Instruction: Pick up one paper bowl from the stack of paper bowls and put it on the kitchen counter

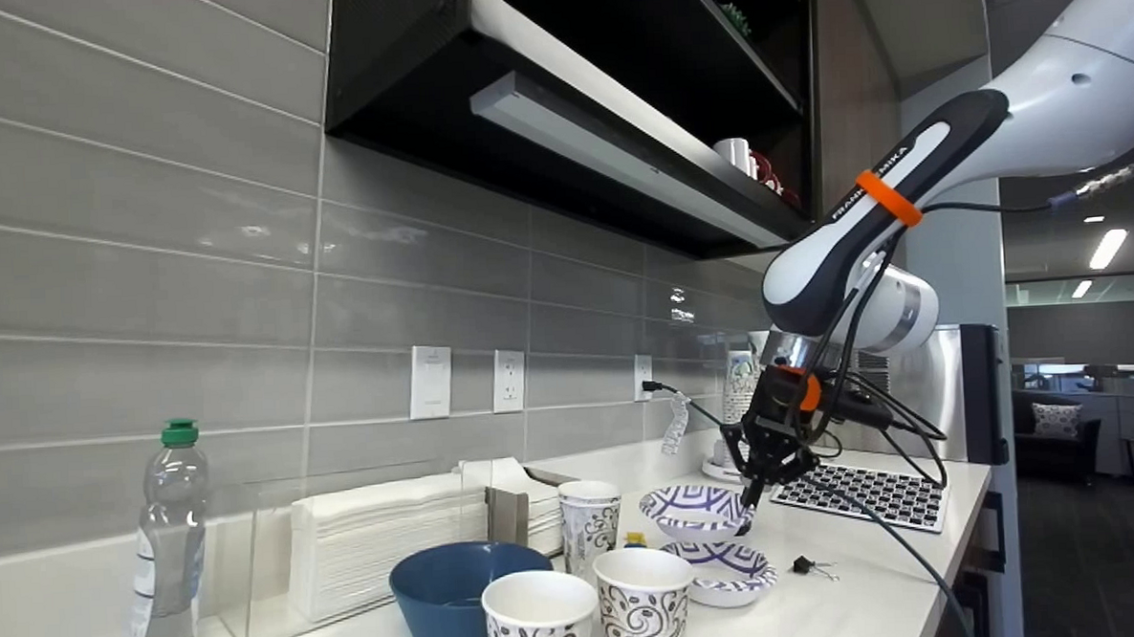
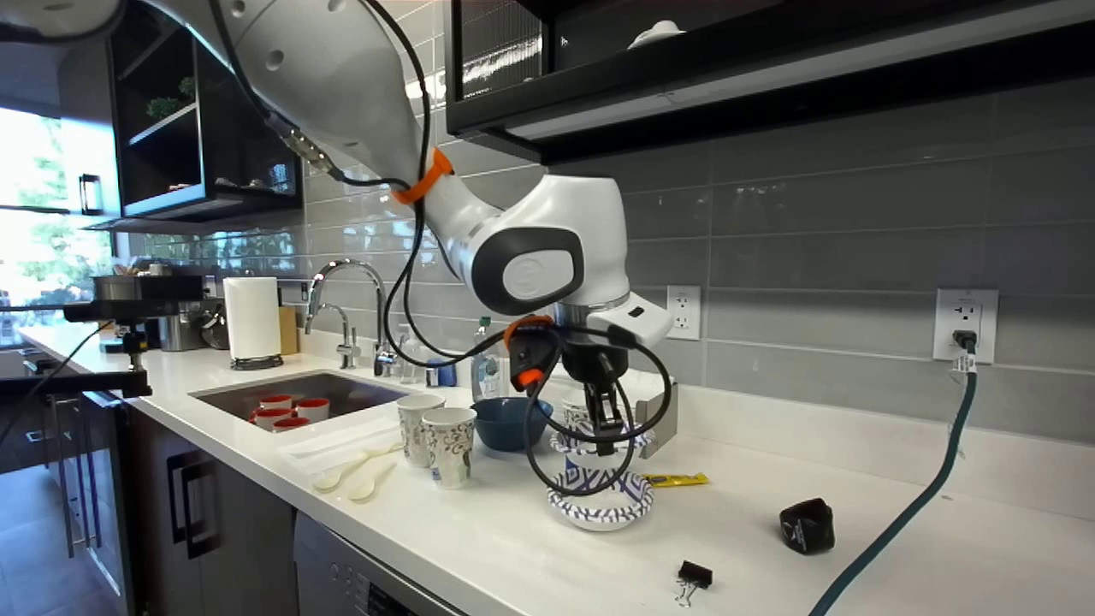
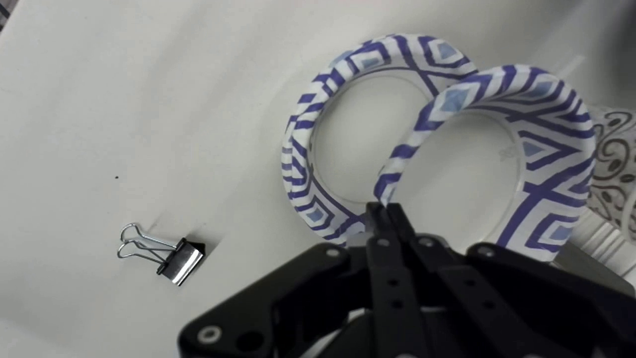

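One paper bowl (image 3: pixel 477 174) pinched in your pincer (image 3: pixel 383 206); stack (image 3: pixel 365 136) just below pincer; you likely shift sideways before lowering to surface (image 3: pixel 223 99).

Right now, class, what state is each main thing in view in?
Paper bowl: held above the kitchen counter
Gripper: shut on that bowl's rim
Stack of paper bowls: nested, upright
Blue bowl: upright
Patterned paper cups: upright
Clear bottle: upright, capped
Binder clip: lying, holding nothing
Power plug: plugged in
Paper towel roll: upright
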